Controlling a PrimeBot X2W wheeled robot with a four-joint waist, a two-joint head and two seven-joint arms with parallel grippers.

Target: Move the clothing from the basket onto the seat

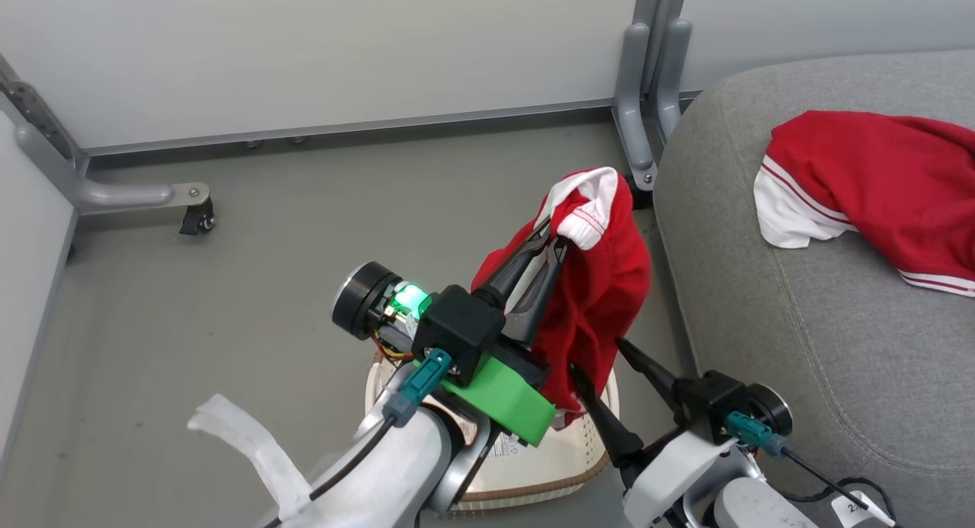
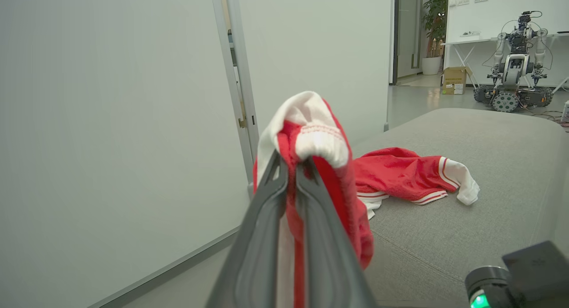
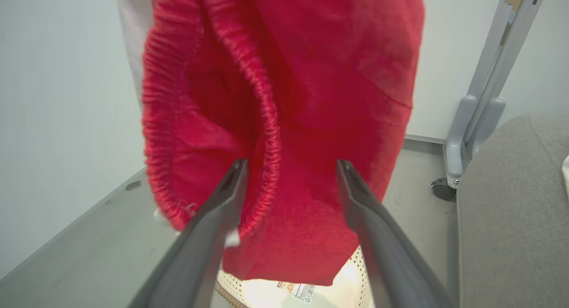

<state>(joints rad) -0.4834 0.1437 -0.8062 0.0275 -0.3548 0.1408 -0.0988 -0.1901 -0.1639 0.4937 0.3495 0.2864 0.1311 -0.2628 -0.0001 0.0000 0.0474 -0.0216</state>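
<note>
Cloth hangs from your left gripper [image 1: 556, 237], whose two dark fingers are pinched tight on a fold of the held garment [image 1: 602, 299] beside its white cuff. That grip keeps it high above the basket [image 1: 533, 491] at the bottom centre of the head view. Gripping near the top seems chosen so the rest drapes free of the rim before the carry. Your right gripper [image 1: 598, 358] stands spread apart and empty at the lower hem, its fingers flanking the fabric in the right wrist view; whether they touch it you cannot tell. The second garment [image 1: 876, 185] already lies crumpled on the seat [image 1: 800, 322] at the right of the frame, so this looks like the last piece. The red fabric is fleecy, with a ribbed gathered band and thin red stripes on the cuff. The basket is cream perforated plastic with a brown woven-look rim and a paper label [image 3: 295, 290] on its bottom. The seat is light grey weave, round-edged, with a stitched seam.
</note>
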